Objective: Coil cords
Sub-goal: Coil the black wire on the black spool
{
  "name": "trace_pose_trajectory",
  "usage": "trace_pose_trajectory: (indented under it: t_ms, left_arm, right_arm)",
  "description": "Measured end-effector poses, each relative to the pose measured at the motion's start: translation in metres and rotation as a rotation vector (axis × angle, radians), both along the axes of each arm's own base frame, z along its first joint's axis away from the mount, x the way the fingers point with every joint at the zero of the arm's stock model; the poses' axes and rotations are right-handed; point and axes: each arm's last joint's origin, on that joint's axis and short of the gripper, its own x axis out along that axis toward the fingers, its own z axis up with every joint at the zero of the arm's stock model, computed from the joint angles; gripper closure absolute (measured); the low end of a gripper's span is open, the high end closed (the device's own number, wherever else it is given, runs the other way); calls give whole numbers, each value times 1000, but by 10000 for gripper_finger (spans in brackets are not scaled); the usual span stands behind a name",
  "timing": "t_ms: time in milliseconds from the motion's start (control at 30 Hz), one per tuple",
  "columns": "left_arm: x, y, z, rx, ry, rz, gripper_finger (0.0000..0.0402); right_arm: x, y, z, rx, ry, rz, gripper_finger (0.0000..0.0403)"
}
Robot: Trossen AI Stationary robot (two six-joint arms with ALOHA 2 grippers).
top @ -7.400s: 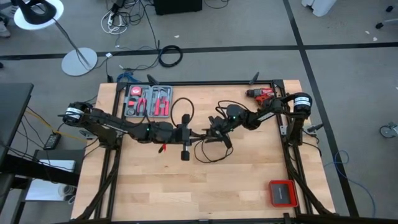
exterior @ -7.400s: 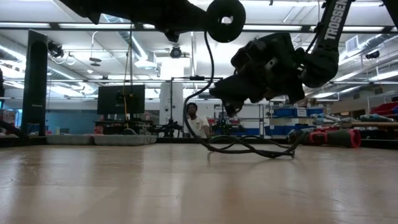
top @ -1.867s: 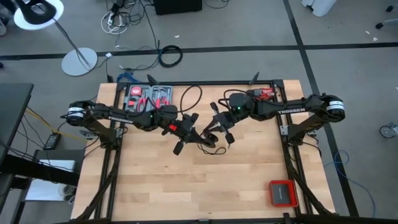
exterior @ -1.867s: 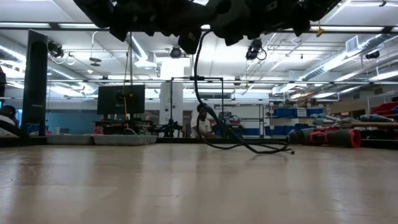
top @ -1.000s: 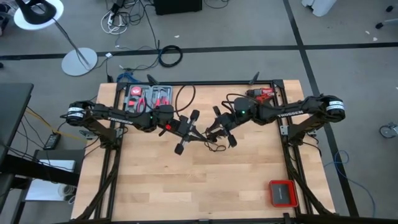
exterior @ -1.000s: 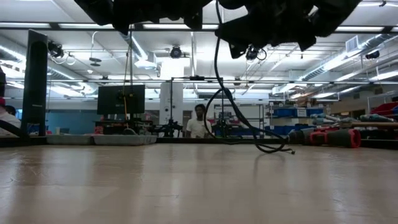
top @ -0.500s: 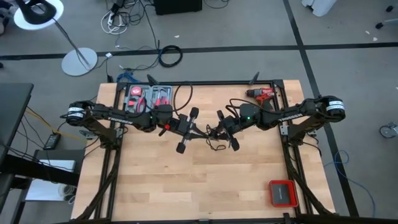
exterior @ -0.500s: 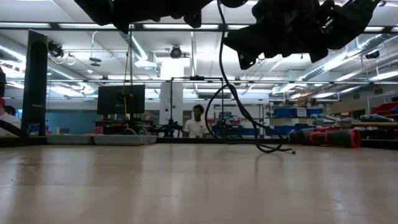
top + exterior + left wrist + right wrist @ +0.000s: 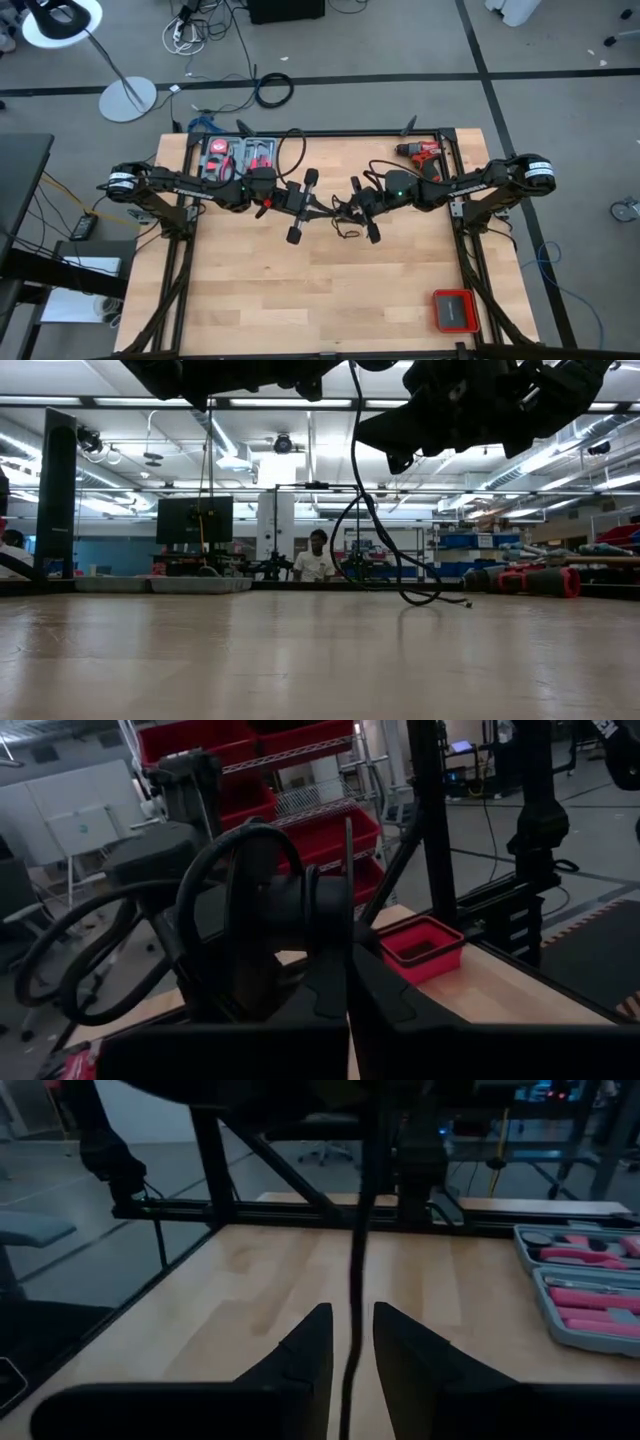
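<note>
Both arms raised over the table's (image 9: 330, 300) middle, left gripper (image 9: 300, 207) and right gripper (image 9: 362, 208) facing each other, close but apart. Cord (image 9: 372, 520) strung between them, hanging from above and looping down to the wood near the far side; in the right wrist view seen passing through the narrow gap between the right fingers (image 9: 310, 1345), not pinched there. Left fingers (image 9: 375, 982) closed to a slit, with cord loops just beyond them, grip on it not clear; drill (image 9: 420, 151) at far right, tool case (image 9: 238, 160) at far left, red tray (image 9: 453, 310) at near right.
</note>
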Motion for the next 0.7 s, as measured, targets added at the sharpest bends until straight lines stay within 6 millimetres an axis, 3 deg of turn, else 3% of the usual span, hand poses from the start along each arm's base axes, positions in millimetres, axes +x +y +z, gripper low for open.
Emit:
trace_pose_trajectory:
  t_ms: [700]
  left_arm:
    - [1,2,4,-4,-42,89,401]
  right_arm:
    - [2,5,4,29,-34,-129,327]
